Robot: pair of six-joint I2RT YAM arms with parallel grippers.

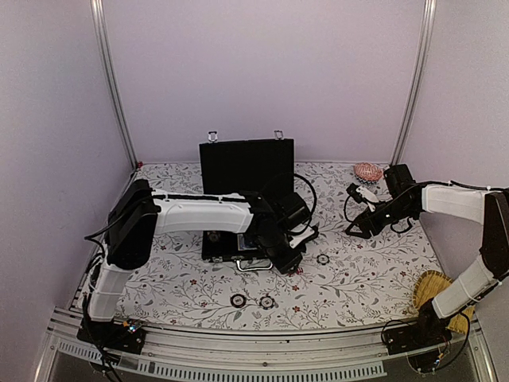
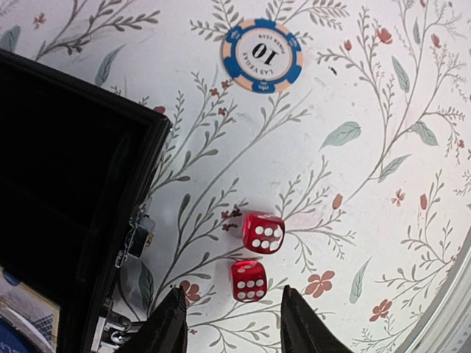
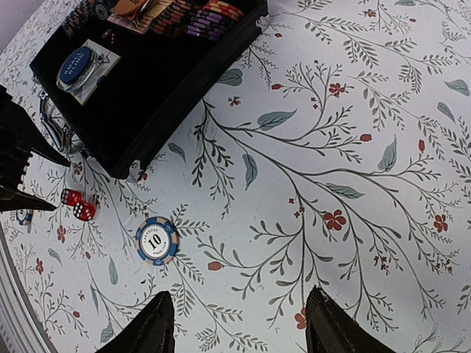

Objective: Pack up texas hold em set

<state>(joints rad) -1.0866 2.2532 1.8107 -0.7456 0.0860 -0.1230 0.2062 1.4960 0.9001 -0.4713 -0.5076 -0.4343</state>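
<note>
Near the middle of the table, the case (image 1: 246, 163) stands open, lid up, some chips and cards already inside. My left pincer (image 2: 234, 327) hangs just off its front corner, released, fingers apart with nothing between them. The two red dice (image 2: 263, 232) sit on the table just ahead of my tips, one just beside the other, neither in the gap yet.

Here's the danger: they're small, hard cubes. If I close off-centre, one could squirt out and roll, and pinching the nearer one may knock its neighbour away. My left finger also rides close to the case wall and its latch (image 2: 136, 239), so drifting that way could snag it or shove the case.

Further along lies the 10 chip (image 2: 261, 49), flat on the table, with two more chips (image 1: 238, 300) nearer the front edge. Flat discs give my tips little to bite, so I judge they may slide rather than lift.

Over right, my right pincer (image 3: 239, 331) hovers above bare table, released too, empty. Beyond it is the shell (image 1: 367, 170), and at the front right the straw item (image 1: 433, 290), not mine to pack.
</note>
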